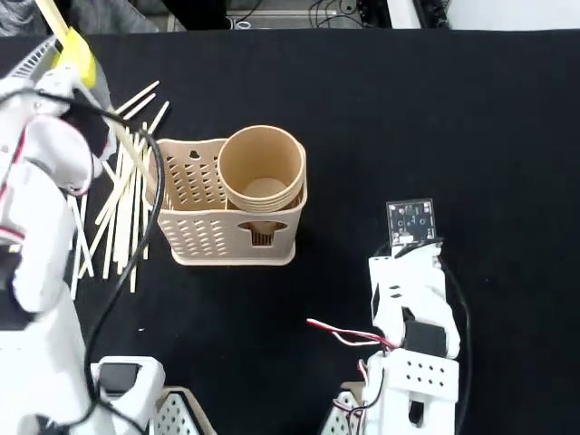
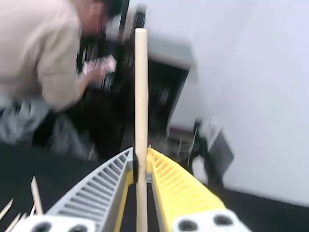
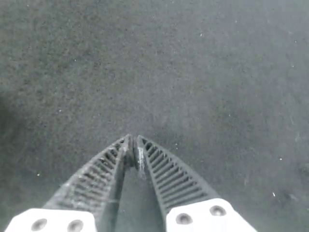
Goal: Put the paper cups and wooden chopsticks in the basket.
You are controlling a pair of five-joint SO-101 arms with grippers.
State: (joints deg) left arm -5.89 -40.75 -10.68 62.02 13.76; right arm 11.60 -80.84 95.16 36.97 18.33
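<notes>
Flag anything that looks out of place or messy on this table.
The loose chopsticks lie in a crisscrossed heap on the table beside the basket, outside it. The paper cups sit nested in one basket compartment. The left gripper holds one chopstick. Nothing looks spilled or damaged.

A single wooden chopstick (image 2: 140,96) is clamped upright between the left end effector's (image 2: 140,166) fingertips.

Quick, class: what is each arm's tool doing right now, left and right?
Left tool: closed on a wooden chopstick.
Right tool: closed, holding nothing.
</notes>
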